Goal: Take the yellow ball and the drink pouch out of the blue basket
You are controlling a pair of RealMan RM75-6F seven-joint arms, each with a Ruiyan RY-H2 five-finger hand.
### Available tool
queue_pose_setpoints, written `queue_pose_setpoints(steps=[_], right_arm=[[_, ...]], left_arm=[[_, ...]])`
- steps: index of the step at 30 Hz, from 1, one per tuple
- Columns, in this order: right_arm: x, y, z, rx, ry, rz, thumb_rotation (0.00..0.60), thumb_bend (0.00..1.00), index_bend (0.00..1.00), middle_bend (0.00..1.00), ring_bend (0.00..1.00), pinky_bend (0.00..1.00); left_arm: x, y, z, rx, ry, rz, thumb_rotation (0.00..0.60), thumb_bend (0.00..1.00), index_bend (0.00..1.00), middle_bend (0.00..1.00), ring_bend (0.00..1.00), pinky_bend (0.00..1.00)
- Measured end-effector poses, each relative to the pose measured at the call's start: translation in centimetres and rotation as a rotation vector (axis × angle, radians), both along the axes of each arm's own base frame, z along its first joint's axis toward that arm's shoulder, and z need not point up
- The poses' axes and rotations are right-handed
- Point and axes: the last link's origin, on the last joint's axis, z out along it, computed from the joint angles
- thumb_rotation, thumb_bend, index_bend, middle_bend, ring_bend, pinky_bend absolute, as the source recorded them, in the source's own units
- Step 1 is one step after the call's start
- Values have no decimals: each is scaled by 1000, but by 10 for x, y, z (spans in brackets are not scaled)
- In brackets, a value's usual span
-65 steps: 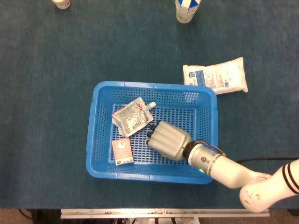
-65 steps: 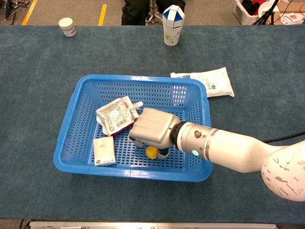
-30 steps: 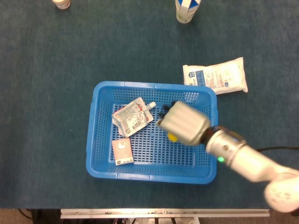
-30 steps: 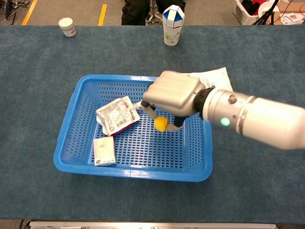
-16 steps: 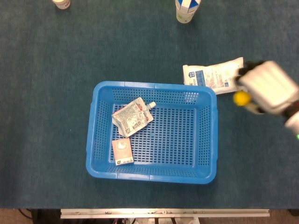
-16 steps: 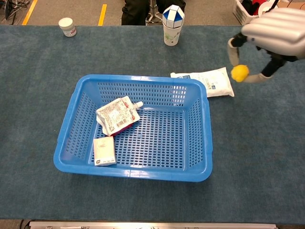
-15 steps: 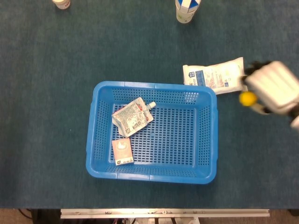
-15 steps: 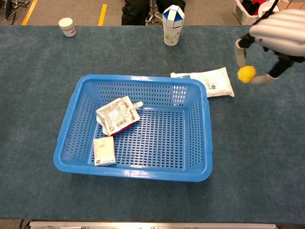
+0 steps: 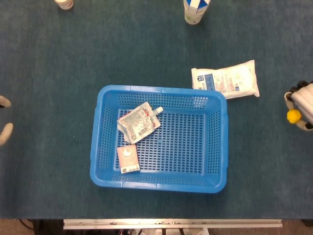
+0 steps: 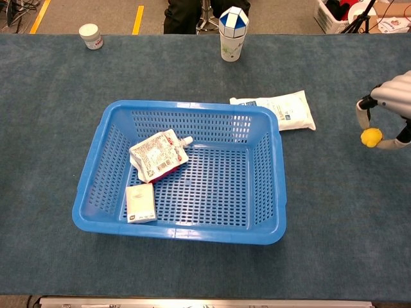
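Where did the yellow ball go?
The ball is out of the basket now, pinched in the right robot hand at the far right edge of both views, to the right of the white packet.

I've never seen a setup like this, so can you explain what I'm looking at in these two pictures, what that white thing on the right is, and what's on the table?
Both pictures come from cameras on the robot itself: the head view looks straight down on the table, the chest view looks across it from lower down. The white thing at the right edge is the robot's right hand, a mechanical hand with fingers. It holds a small yellow ball, carried clear of the blue basket. At the left edge of the head view, pale fingertips of the left hand peek in, holding nothing.

Inside the basket lie a drink pouch with a spout and a small pink-and-white packet. Outside it, on the blue table covering, sit a white packet, a paper cup with a patterned ball on top, and a small white jar.
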Motion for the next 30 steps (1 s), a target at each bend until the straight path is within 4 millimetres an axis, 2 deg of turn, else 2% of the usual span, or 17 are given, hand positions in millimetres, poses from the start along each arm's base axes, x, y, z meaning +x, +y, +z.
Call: queue_pose_setpoints(steps=[4,7,13,18,24,30], right_arm=[[-7,1,-9,15,-2,-12,600,221,168,268,188,396],[-7,1,-11,23,-5,-10,600,220,118,232,161,375],[5,4,-4,27,-43,7,600,221,93,219,159,373],[20,4,15,-10,-88,28,600,221,93,219,159,373],[29,-7,40,-97,-121,36,600,221,93,226,159,373],[28,-11,55,-148,-130,24,600,221,93,239,159,373]], left_arm=[[3,3,-1,-26,0,-18,600,270,398,422,306,298],[6,5,-1,-36,-6,-30,600,270,398,422,306,298],[13,10,-1,-73,-22,-59,600,270,398,422,306,298],[23,15,-7,-125,-43,-93,600,270,394,422,306,298],[46,26,-15,-193,-74,-178,600,270,377,417,306,298],[71,35,-30,-301,-73,-259,600,269,329,399,306,298]])
